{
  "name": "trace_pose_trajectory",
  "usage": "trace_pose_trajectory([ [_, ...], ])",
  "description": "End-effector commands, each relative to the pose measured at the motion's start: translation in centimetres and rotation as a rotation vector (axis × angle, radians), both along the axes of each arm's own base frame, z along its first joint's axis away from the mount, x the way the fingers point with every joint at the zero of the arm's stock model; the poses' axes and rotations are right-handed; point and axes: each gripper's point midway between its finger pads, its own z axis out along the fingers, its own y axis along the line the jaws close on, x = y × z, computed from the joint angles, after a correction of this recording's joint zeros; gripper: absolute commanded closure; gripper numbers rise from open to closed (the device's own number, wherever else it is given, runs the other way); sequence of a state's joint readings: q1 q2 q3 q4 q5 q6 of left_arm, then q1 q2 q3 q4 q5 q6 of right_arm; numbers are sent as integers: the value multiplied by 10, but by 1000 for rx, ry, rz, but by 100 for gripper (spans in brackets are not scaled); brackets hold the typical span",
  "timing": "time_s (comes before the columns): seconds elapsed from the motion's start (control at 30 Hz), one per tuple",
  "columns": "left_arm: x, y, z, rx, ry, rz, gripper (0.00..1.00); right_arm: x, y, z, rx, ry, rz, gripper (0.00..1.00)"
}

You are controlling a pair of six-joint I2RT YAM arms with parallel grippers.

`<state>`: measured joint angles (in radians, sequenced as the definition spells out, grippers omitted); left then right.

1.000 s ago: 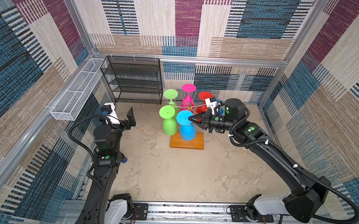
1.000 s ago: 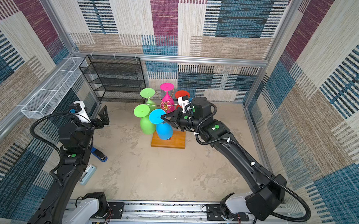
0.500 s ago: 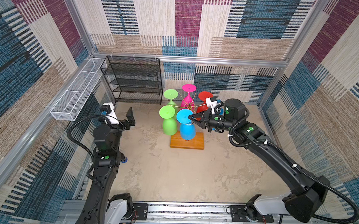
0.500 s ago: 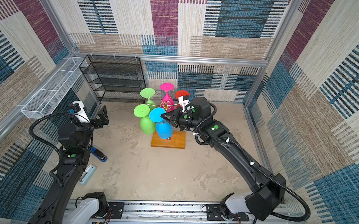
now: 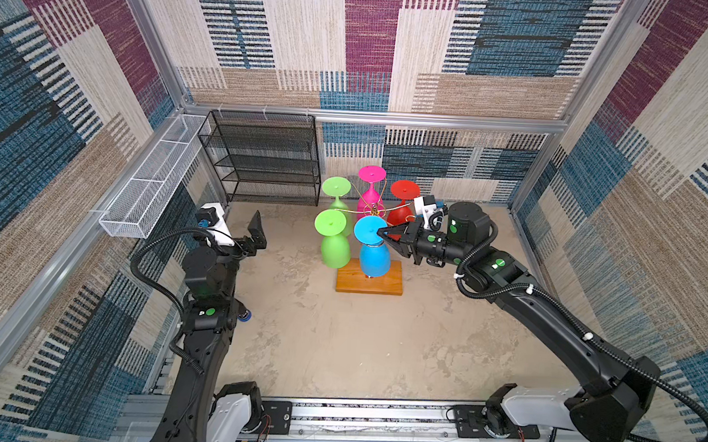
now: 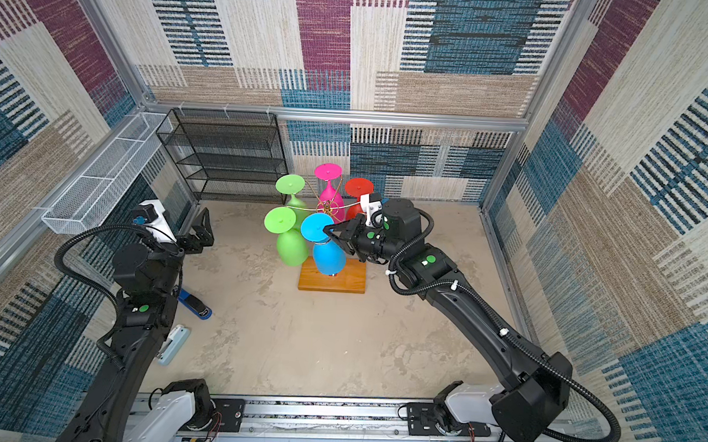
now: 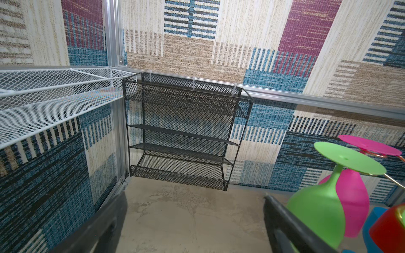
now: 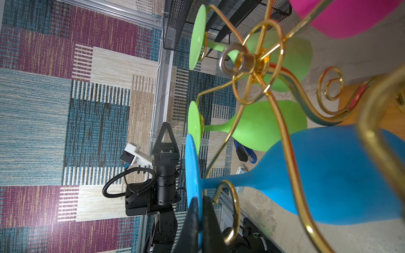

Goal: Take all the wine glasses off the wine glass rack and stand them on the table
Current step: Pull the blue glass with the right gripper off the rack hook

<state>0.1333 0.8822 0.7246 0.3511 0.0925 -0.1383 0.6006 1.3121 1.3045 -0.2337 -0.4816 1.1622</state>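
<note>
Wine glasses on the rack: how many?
6: blue at front, gripped by right tool; green beside it; second green behind; pink at back; red behind the tool. A second blue one is mostly hidden behind the tool.

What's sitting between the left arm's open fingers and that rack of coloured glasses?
Nothing but bare floor, seen in both top views, lies between the left gripper and the wine glass rack.

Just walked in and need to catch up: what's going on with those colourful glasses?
The right gripper is shut on the round foot of the blue wine glass, which hangs upside down on the gold wine glass rack; it has not come off yet. The left gripper is open, holding nothing, off to the side near the black mesh shelf.
</note>
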Motion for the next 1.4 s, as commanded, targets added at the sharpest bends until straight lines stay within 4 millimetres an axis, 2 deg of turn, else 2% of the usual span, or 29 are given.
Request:
trace_pose_trajectory([
  [0.0, -2, -1, 8, -17, -34, -10, 1, 5, -4, 16, 49, -48, -41, 100],
  [0.53, -4, -1, 10, -17, -40, -7, 1, 7, -12, 25, 87, -68, -98, 100],
  [1.37, -5, 0, 12, -19, -47, -3, 1, 4, -31, 14, 114, -16, -195, 100],
])
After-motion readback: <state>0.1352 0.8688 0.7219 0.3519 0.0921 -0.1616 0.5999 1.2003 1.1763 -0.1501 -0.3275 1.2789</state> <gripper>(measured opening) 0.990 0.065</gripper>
